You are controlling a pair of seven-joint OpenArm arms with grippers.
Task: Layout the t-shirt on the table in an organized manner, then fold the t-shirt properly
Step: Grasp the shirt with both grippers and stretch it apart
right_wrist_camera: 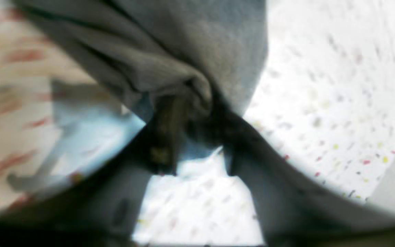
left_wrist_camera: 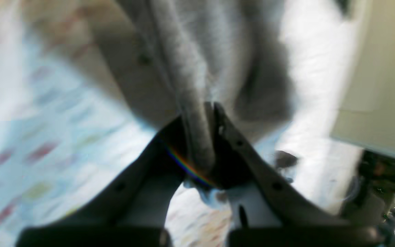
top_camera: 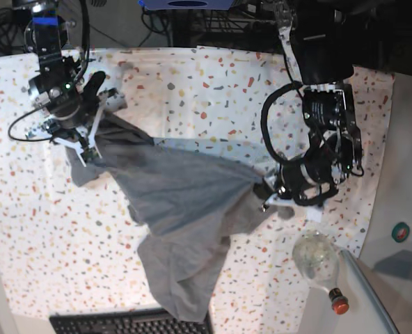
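Fingers [left_wrist_camera: 197, 137] of my left gripper [left_wrist_camera: 208, 109] pinch shirt [top_camera: 181, 209] tight; right gripper [right_wrist_camera: 197, 116] holds a bunch too. Shirt stretches between them across mid-table [top_camera: 192, 76], tail drooping toward the keyboard-side edge.

clear glass bottle [top_camera: 319, 262] lying near the lower right, red cap [top_camera: 339, 304] at its lower end, black keyboard [top_camera: 126, 324] along the bottom edge, plain grey side surface [top_camera: 408, 174] at right with a round teal sticker [top_camera: 400, 232], dark cables [top_camera: 213, 24] along the top
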